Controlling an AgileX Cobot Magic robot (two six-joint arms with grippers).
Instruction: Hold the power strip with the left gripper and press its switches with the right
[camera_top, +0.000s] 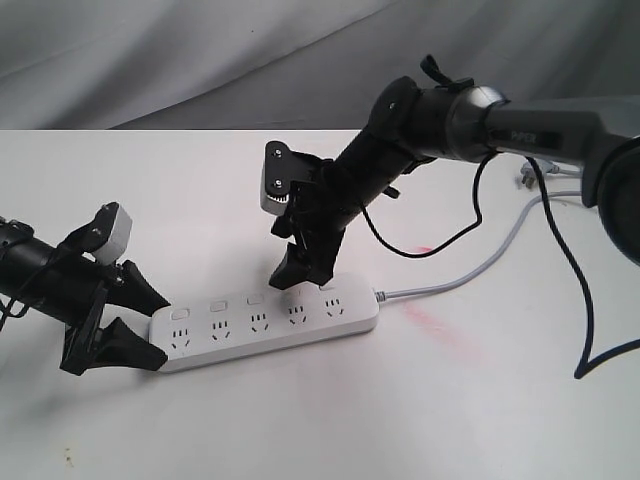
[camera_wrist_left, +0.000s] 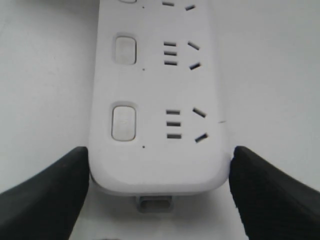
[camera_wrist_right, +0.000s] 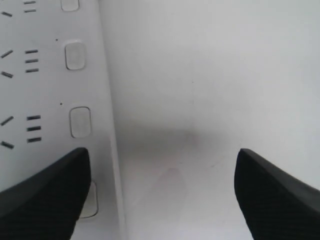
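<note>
Exterior view: the power strip (camera_top: 265, 322) is seen lying flat on the white table (camera_top: 400, 420), with its cord (camera_top: 470, 270) trailing off to the right. The left gripper (camera_top: 163, 330) is set around the strip's free end, one finger on each long edge. The right gripper (camera_top: 300, 270) is poised steeply over the row of switches (camera_top: 254, 299), toward the cord end, and whether it is in contact cannot be told here. Left wrist view: the rounded end of the strip (camera_wrist_left: 160, 100) is framed by the two black fingers (camera_wrist_left: 45, 200), which appear to touch both edges. The gripper (camera_wrist_left: 160, 192) is therefore read as clamped on the strip. Right wrist view: the right gripper (camera_wrist_right: 162, 195) is shown with its fingers well apart. One finger (camera_wrist_right: 40, 200) partly covers a switch (camera_wrist_right: 92, 200) on the strip (camera_wrist_right: 50, 90), and the other hangs over bare table. The step in hand is judged to be the press. It is best done straight down through the one finger, centred on the button. The clamp should be kept firm so the strip is not tipped or swung. The spare finger should be kept off the table so the force is not taken there.
</note>
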